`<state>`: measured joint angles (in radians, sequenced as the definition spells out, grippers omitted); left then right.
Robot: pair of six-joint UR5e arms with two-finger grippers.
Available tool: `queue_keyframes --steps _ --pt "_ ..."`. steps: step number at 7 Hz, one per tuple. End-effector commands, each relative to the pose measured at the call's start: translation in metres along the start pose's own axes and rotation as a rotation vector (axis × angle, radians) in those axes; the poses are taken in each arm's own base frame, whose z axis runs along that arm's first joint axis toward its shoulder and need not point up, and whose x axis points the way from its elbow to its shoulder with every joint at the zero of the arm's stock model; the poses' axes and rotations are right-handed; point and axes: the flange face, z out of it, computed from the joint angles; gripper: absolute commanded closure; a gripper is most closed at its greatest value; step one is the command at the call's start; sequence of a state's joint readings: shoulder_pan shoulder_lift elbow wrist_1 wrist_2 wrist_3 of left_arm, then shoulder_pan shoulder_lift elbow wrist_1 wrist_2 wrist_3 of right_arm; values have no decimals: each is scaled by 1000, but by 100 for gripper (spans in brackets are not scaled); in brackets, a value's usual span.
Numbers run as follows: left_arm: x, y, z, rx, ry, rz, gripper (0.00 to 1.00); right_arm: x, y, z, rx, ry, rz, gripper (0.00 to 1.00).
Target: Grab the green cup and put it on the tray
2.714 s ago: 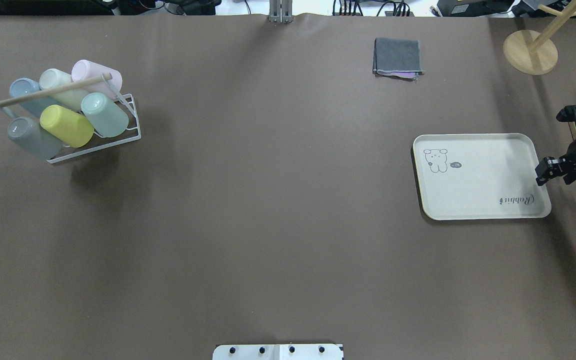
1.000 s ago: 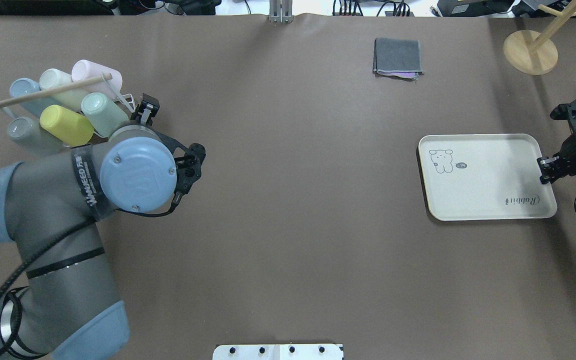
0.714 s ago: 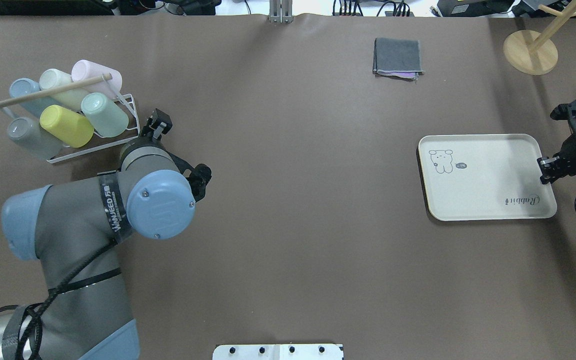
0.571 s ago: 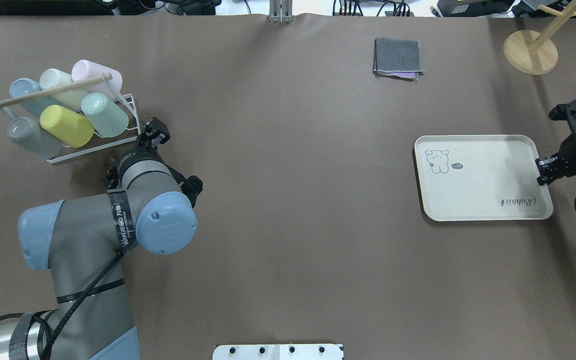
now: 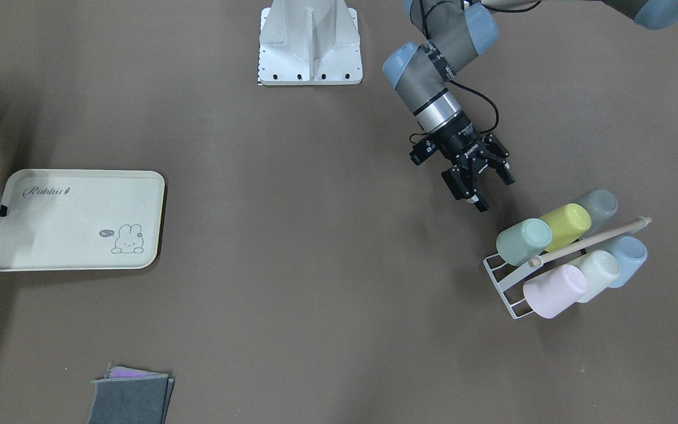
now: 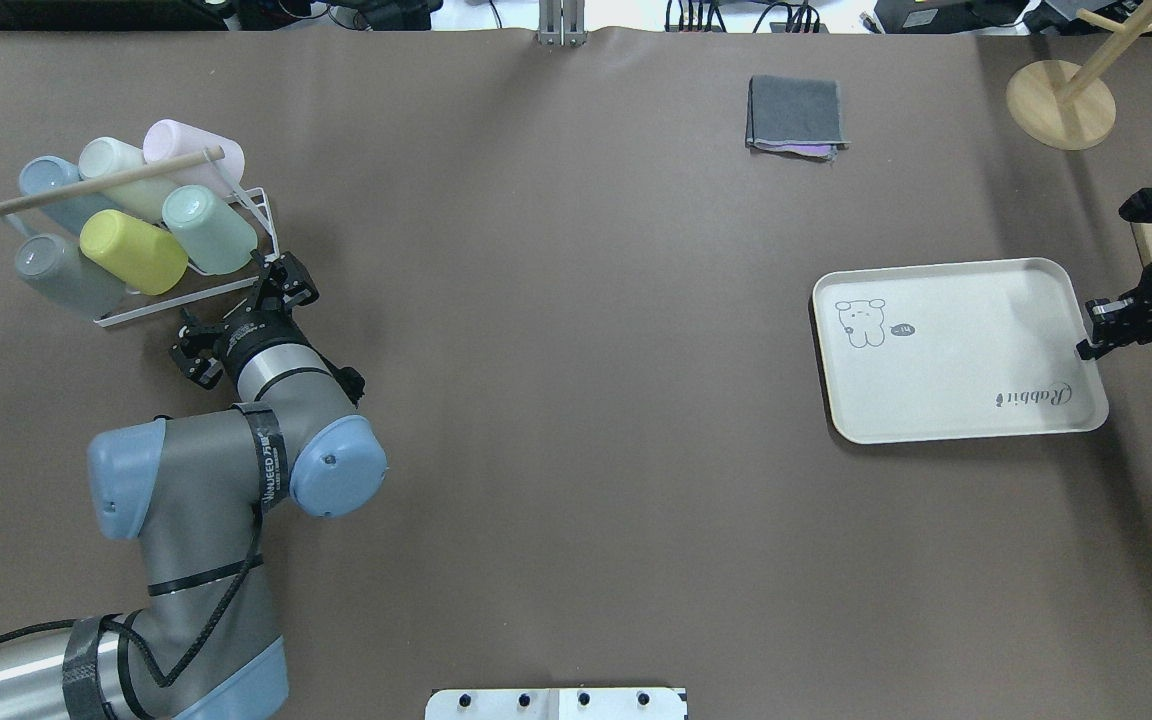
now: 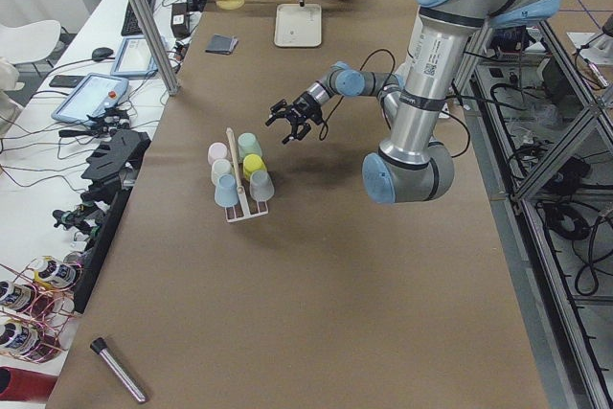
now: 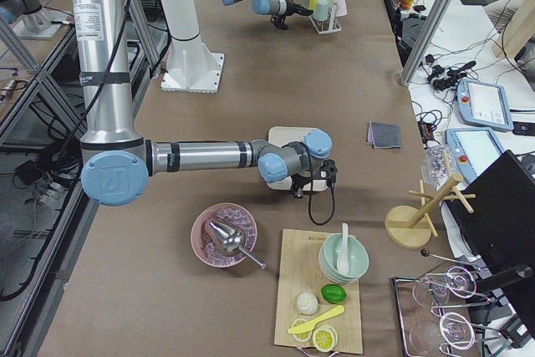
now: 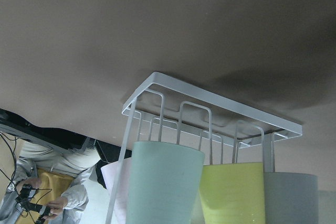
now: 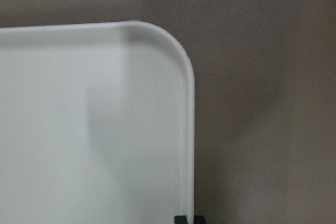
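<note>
On my overhead feed the left gripper (image 6: 234,315) hangs just below the white wire cup rack (image 6: 186,300) in the upper left of the frame. Its jaws are spread wide with nothing between them, and they are aimed up at the rack's lower edge without touching it. The small mint-green plastic tumbler (image 6: 211,232) stands upside down in the rack's front row, at that row's right end, with its base turned upward. It touches the yellow-green plastic cup (image 6: 133,251) next to it, and a grey cup (image 6: 61,275) sits at the row's left end. Behind them run a pink cup (image 6: 191,145), a cream cup (image 6: 121,165) and a pale blue cup (image 6: 46,180), under the rack's wooden rod handle (image 6: 101,182). The left wrist camera shows the mint-green tumbler close in the lower middle of its picture, with the wire frame above it.

At the right edge of the overhead frame the right gripper (image 6: 1094,330) is pinched onto the right rim of the flat cream rectangular tray with the bunny drawing (image 6: 956,370). The tray lies middle right on the brown table (image 6: 576,400), well apart from the rack, and carries nothing. A folded grey cloth (image 6: 796,112) lies at the upper centre right, and a round wooden stand base (image 6: 1060,103) sits in the upper right corner
</note>
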<state>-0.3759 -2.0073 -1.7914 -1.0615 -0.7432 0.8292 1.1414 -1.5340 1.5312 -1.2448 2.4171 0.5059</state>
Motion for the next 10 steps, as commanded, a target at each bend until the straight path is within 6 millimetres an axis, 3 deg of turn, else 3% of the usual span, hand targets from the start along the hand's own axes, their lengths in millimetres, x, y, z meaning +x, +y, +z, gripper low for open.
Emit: queue_keyframes --steps 1,4,5,6,7,8,9,10 --pt "2 -18 15 -73 -18 103 2 6 7 -27 12 -75 -14 100" --pt "-3 -22 28 -161 -61 187 2 7 35 -56 -1 -194 -7 100" --pt "-4 -24 30 -162 -69 182 2 -8 37 -66 4 -211 -25 100" --pt "-4 -31 38 -155 -80 160 2 -31 33 -63 -6 -214 -51 100" --pt "-6 -32 52 -160 -76 142 2 -76 20 -56 -25 -215 -60 100" --pt "-7 -31 62 -163 -76 126 2 -145 2 -44 -34 -198 -18 100" --pt "-8 -27 72 -168 -72 125 2 -228 -1 -22 -41 -177 -20 100" --pt "-4 -37 85 -171 -70 126 2 -295 5 -1 -33 -160 -39 100"
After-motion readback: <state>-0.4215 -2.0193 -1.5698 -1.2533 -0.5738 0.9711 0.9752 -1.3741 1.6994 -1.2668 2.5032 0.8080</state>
